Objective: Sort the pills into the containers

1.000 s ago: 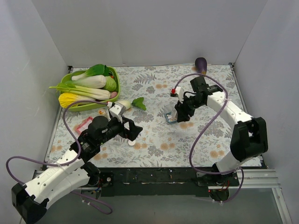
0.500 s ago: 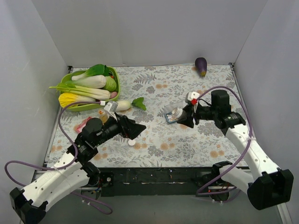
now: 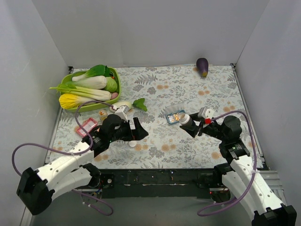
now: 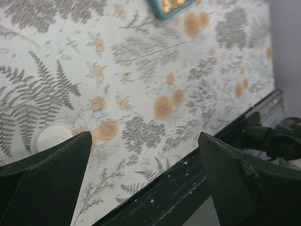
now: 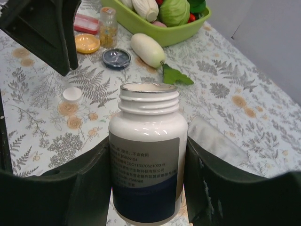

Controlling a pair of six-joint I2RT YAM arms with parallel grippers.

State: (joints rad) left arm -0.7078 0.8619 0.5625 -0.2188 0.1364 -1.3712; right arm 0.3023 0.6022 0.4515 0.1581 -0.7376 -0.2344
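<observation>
Gripping the bottle (image 5: 146, 155), the right tool (image 3: 190, 126) has risen beside the tray (image 3: 169, 118).

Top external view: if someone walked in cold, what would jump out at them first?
Probably the green basket heaped with vegetables at the far left corner, the brightest thing on the flowered table. Next, the open white pill bottle clamped in the right gripper near the middle, beside a blue-rimmed tray holding orange pills. A lone purple eggplant sits at the far edge.
</observation>
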